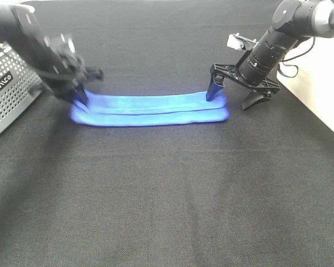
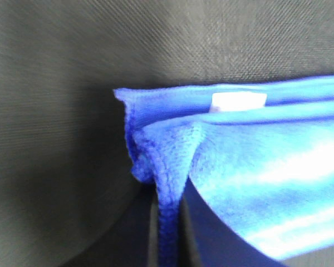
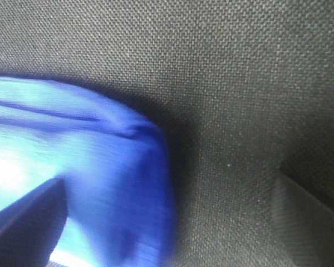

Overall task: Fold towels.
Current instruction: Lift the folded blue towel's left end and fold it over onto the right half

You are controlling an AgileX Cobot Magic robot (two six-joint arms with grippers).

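Note:
The royal-blue towel (image 1: 150,109) lies folded into a long narrow strip on the black cloth, running left to right. My left gripper (image 1: 79,95) is at the strip's left end. In the left wrist view it (image 2: 167,208) is shut on the towel's (image 2: 256,161) stitched hem, with the white tag (image 2: 238,101) just beyond. My right gripper (image 1: 232,100) is open at the strip's right end. One finger (image 1: 213,92) rests on the towel and the other stands on the cloth beside it. The right wrist view shows the towel's rounded end (image 3: 117,161) between the open fingers (image 3: 22,222).
A grey perforated basket (image 1: 11,89) stands at the left edge, close behind my left arm. A white surface (image 1: 323,94) borders the black cloth (image 1: 167,194) on the right.

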